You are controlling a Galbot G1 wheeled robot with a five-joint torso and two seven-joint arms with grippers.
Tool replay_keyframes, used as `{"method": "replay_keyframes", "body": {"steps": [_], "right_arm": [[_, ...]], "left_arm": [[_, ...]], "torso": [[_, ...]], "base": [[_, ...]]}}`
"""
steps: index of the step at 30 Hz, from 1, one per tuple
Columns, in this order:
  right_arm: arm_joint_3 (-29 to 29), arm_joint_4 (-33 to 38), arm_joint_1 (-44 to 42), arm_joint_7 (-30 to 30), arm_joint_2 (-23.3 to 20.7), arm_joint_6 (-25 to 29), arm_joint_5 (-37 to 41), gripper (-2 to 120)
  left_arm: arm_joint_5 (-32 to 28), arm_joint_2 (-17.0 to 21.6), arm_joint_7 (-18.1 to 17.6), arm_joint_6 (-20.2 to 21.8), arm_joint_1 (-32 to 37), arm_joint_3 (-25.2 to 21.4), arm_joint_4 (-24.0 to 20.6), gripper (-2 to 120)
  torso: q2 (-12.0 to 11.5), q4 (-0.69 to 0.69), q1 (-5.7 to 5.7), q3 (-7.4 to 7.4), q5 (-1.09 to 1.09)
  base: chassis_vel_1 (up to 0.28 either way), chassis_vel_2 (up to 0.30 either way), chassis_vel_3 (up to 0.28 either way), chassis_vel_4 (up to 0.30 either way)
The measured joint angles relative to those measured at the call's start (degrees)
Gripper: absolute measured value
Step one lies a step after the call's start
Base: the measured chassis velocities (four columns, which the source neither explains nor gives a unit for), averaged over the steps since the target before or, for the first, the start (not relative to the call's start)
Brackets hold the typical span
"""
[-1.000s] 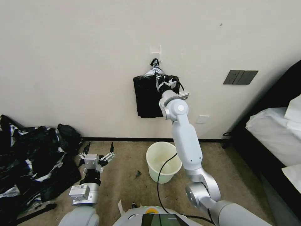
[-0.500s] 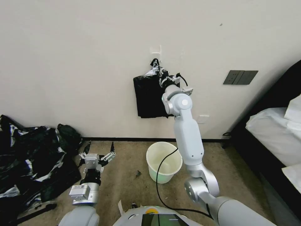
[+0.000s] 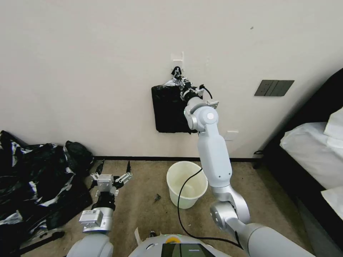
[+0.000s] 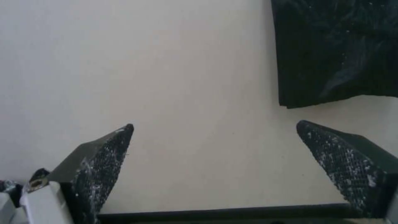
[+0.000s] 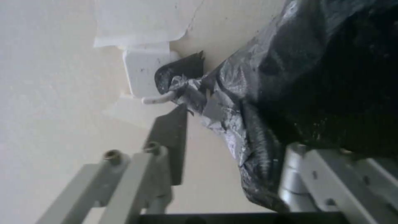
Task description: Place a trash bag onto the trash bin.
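Head view: right pincer (image 3: 183, 85) reaches the hanging black bundle's (image 3: 168, 110) peak, fingers apart around it; left pincer (image 3: 111, 174) apart, low at 7 o'clock; trash bin (image 3: 185, 184) on carpet.

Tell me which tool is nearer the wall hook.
Right. The right tool is at the wall hook, its fingers straddling the bundle's neck. The left tool hovers open, high over the carpet.
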Motion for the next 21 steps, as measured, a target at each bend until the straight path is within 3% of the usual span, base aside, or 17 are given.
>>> {"method": "replay_keyframes", "body": {"steps": [7, 21], "right_arm": [[-1.3, 0.6, -0.3, -1.0, 0.0, -0.1, -2.2, 28], [-0.9, -1.4, 0.8, -1.3, 0.0, -0.2, -2.7, 30]], "left_arm": [[0.1, 0.0, 0.1, 0.0, -0.2, 0.1, 0.0, 100], [0.1, 0.0, 0.4, 0.0, -0.1, 0.0, 0.0, 100]], "torso": [[0.0, 0.01, 0.0, 0.0, 0.0], [0.0, 0.0, 0.0, 0.01, 0.0]], "base": [[0.0, 0.0, 0.0, 0.0], [0.0, 0.0, 0.0, 0.0]]}}
